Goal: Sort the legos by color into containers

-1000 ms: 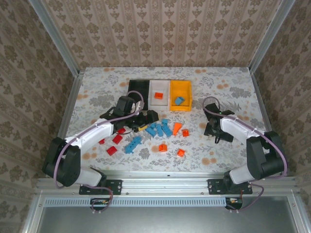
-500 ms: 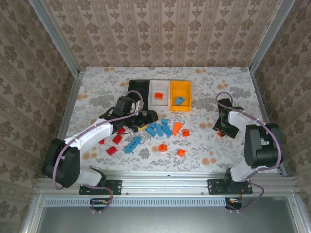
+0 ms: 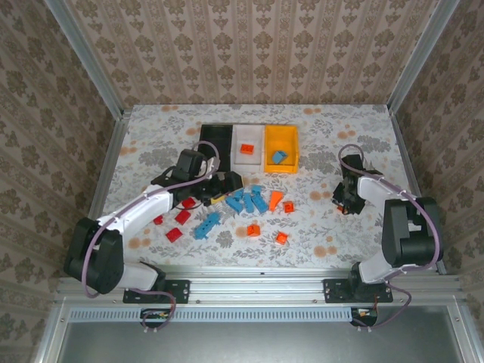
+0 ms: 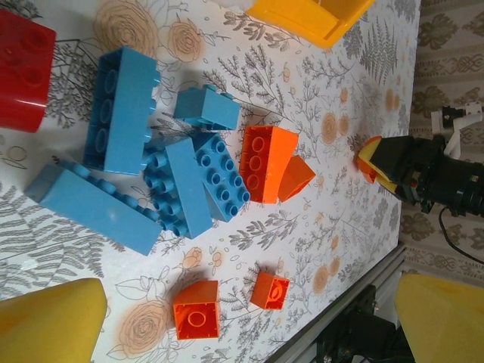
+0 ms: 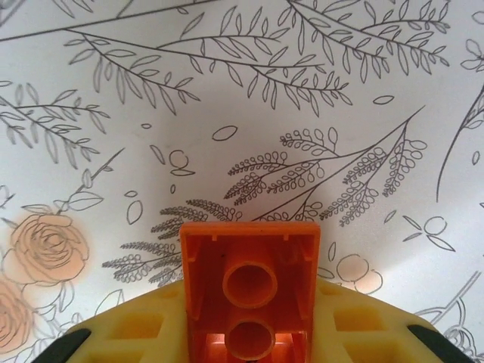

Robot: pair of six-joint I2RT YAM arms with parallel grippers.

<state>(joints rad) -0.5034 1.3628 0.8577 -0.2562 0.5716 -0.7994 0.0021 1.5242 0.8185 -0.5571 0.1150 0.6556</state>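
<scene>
An orange brick (image 5: 249,291) sits pinched in the right gripper (image 3: 344,200) at the table's (image 3: 340,136) right side, with only an orange piece (image 3: 246,149) in the white bin (image 3: 248,162) and a blue brick (image 3: 280,156) in the orange-yellow bin (image 3: 281,140) sorted (most lie loose), left gripper (image 3: 219,189) gaping over the blue pile (image 4: 178,181).

Right wrist view's bottom edge cuts off the orange brick (image 5: 249,280).

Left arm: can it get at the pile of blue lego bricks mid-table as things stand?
Probably yes. The left claw stands open right beside the pile of blue plastic studded bricks, with nothing over them. They overlap, so lifting one alone may be fiddly.
</scene>
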